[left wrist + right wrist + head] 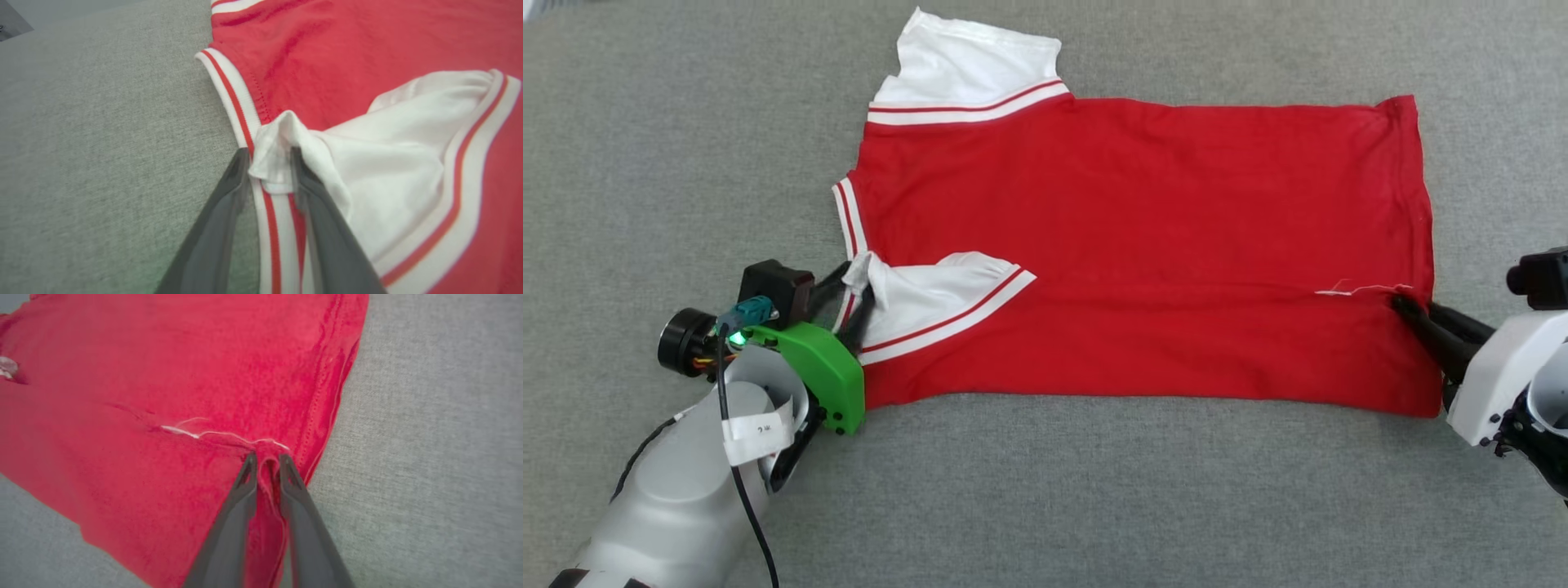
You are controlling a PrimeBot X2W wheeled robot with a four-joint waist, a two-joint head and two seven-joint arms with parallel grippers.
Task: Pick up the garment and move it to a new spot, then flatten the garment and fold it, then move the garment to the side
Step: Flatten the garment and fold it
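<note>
In the head view, the red jersey T-shirt with white short sleeves [1143, 245] lies flat on the grey woven cloth surface [1045, 490]. Its long axis runs from left to right. The neck with the red-white striped trim [849, 216] points to the left and the hem to the right. The far white sleeve [968, 65] sticks out toward the far side. The near white sleeve [939, 298] lies folded in over the red body. The left gripper [859, 278], with its green cover, is at the neck end. The right gripper [1401, 302] touches the hem end, on the near part.

In the left wrist view, the two dark fingers of the left gripper [267, 153] are spread apart. A raised fold of the white sleeve cloth [278, 139] stands between them, just beside the striped neck trim [233, 90]. The cloth touches both fingers.

In the right wrist view, the fingers of the right gripper [265, 457] stand close together with a narrow gap. A small ridge of red cloth sits between the tips, near the stitched hem [327, 396]. I cannot tell whether they press it. A loose white thread [196, 435] lies on the red cloth just beyond the tips.
</note>
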